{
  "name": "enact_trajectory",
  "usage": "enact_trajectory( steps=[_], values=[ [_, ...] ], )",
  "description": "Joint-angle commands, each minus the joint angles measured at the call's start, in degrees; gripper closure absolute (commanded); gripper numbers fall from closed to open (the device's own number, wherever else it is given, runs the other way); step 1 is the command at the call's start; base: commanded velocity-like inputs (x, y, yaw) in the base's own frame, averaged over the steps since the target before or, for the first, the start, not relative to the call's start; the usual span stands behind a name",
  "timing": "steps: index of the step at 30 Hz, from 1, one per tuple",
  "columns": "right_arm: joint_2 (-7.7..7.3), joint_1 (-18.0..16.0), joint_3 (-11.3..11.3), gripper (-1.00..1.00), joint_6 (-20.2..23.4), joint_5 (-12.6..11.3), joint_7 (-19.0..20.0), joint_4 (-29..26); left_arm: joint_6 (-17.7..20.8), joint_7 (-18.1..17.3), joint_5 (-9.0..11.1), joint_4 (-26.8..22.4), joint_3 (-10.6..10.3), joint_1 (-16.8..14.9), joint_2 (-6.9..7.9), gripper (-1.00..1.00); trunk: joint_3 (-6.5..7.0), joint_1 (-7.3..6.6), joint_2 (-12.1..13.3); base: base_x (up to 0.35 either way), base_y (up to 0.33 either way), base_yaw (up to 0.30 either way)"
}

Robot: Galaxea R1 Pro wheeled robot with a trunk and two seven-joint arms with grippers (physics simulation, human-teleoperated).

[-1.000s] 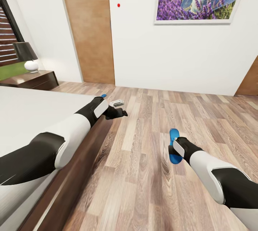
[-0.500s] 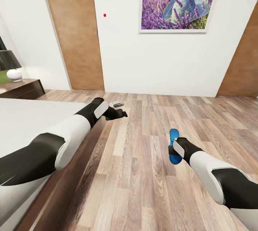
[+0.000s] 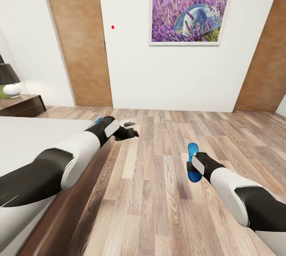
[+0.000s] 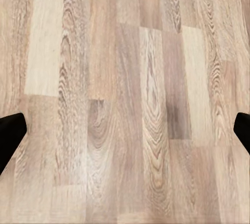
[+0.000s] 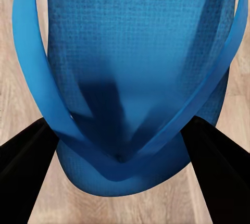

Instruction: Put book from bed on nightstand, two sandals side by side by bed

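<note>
Blue foam is sitting between the fingers of the right gripper (image 5: 122, 146), which are closing on one sandal (image 3: 192, 160) near its toe-strap junction, and it is hanging above the wood floor (image 3: 159, 208), out from the bed (image 3: 28, 137); gripped that near one end, the floppy sole is likely to be sagging, so it could swing, slip out, or land twisted and spoil the side-by-side pairing. Farther on, the left gripper (image 3: 129, 132) is reaching past the bed's corner with its fingers spread wide over bare planks, holding nothing. A sliver of blue, probably the other sandal (image 3: 98, 120), is peeking out just behind that forearm by the bed's edge, where a careless sweep could be knocking it askew
</note>
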Motion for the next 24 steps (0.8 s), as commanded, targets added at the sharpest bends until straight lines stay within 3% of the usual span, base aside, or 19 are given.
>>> enact_trajectory(
  steps=[1,6,21,24],
  values=[
    [-0.02,0.0,0.47,1.0,0.32,-0.63,-0.29,-0.11,-0.74,0.34,0.55,0.52,-0.31,0.0,0.0,-1.0,0.08,-0.04,-0.01,0.0,0.0,0.0],
    [-0.01,0.0,0.48,1.0,0.32,-0.63,-0.29,-0.1,-4.17,0.31,0.1,2.7,-0.31,0.03,0.01,-1.0,0.73,-0.17,0.06,0.0,0.0,0.0],
    [-0.01,0.0,0.45,1.0,0.32,-0.67,-0.29,-0.09,-5.03,0.33,0.05,3.26,-0.31,0.05,-0.06,-1.0,3.26,-0.55,0.26,0.0,0.0,0.0],
    [-0.01,0.0,0.47,1.0,0.32,-0.67,-0.29,-0.05,-5.04,0.33,0.01,3.26,-0.31,0.05,-0.06,-1.0,3.79,-1.21,1.47,0.0,0.0,0.0]
  ],
)
